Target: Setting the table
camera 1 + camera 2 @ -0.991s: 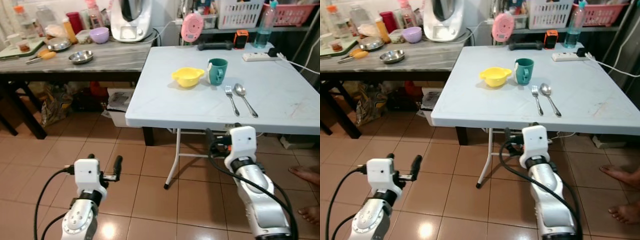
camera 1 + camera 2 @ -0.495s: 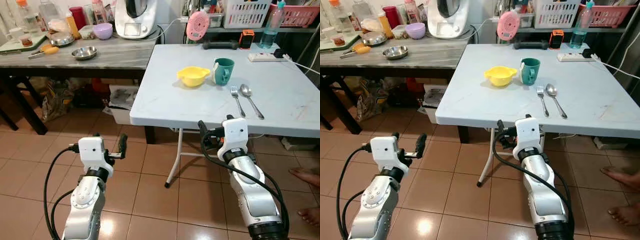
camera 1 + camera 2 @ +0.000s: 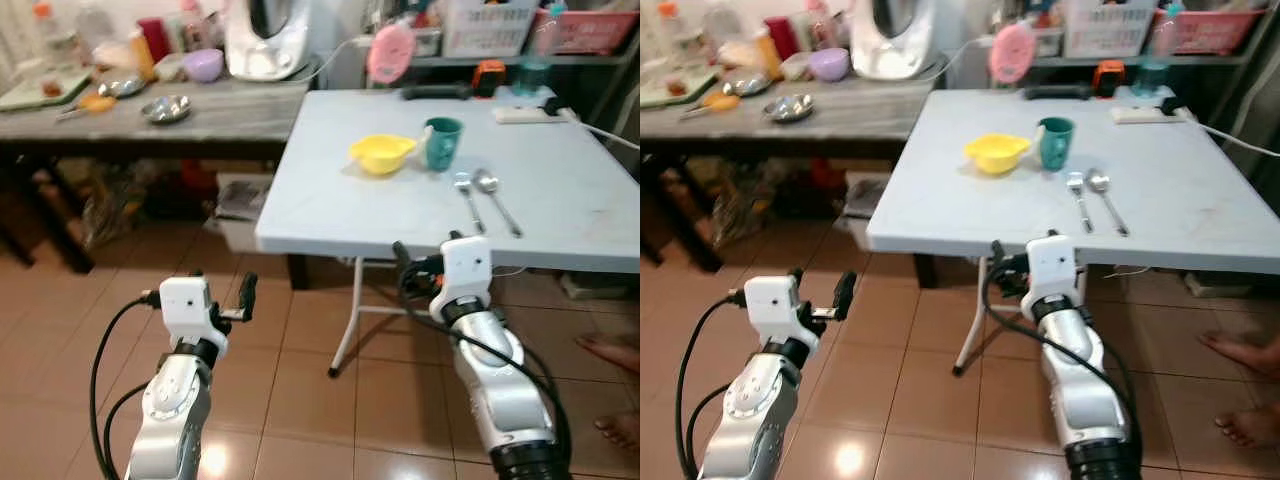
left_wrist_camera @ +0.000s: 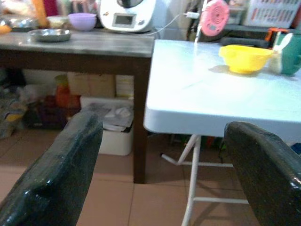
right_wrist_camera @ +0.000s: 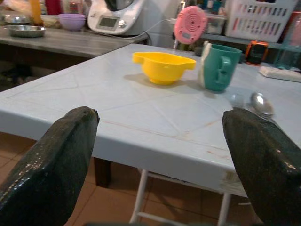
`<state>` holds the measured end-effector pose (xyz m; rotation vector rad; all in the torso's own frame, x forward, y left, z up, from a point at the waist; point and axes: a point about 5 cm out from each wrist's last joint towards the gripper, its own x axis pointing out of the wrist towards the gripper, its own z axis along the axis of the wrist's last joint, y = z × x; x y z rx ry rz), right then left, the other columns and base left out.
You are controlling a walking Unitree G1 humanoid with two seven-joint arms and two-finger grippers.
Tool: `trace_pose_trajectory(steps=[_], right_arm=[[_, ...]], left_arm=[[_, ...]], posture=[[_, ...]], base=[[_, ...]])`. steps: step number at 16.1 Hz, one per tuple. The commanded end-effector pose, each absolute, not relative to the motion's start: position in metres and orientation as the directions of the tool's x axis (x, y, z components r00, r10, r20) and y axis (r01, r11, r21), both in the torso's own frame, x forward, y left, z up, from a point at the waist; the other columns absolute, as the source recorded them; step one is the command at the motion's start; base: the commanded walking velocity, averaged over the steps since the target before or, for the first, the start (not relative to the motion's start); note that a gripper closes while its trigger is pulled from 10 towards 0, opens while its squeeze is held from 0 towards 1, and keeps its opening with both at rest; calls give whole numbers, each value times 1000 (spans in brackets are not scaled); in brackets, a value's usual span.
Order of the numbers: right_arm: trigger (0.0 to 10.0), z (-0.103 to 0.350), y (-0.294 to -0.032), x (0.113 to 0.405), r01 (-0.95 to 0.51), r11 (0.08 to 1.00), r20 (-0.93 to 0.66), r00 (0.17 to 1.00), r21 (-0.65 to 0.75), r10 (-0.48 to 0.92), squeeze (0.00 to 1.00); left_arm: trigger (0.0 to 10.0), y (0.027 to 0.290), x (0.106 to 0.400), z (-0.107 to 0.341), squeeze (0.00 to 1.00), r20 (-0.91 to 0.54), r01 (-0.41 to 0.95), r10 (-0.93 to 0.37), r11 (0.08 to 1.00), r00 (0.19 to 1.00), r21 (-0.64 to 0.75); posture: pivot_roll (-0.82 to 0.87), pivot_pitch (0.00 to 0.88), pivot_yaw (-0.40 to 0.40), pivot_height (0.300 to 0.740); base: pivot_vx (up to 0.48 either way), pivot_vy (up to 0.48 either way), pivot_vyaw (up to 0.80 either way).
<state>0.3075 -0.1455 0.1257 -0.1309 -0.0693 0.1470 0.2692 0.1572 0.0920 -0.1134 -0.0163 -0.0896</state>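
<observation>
Since a second ago your view of the white table (image 3: pixel 330 215) has hardly changed, and the left arm has come up a little; you are still approaching, nothing gripped yet. The right gripper (image 5: pixel 160 150) stands wide and empty just short of the table's near edge. Ahead of it lie the yellow bowl (image 5: pixel 162 67) and, just beside it, the teal mug (image 5: pixel 218 66); the fork (image 3: pixel 464 196) and spoon (image 3: pixel 493 193) lie nearer. The left gripper (image 4: pixel 164 160), also wide and empty, hangs well off the table's corner.
</observation>
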Motion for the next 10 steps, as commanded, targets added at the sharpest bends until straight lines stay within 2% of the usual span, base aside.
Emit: trace_pose_trajectory(steps=[1,2,10], right_arm=[[10000,129,-144,309,-146,979,75,985,-139,158,0],[10000,129,-145,309,-146,980,75,985,-139,157,0],[10000,128,-146,306,-135,981,80,986,-140,147,0]], left_arm=[[10000,160,270,93,0,26,93,-91,990,996,-108],[10000,160,270,93,0,27,94,-92,990,995,-107],[10000,154,270,92,0,26,124,-121,987,992,-104]], posture=[[-125,0,72,740],[-125,0,73,740],[-140,0,82,740]], base=[[394,0,-469],[394,0,-456],[416,0,0]])
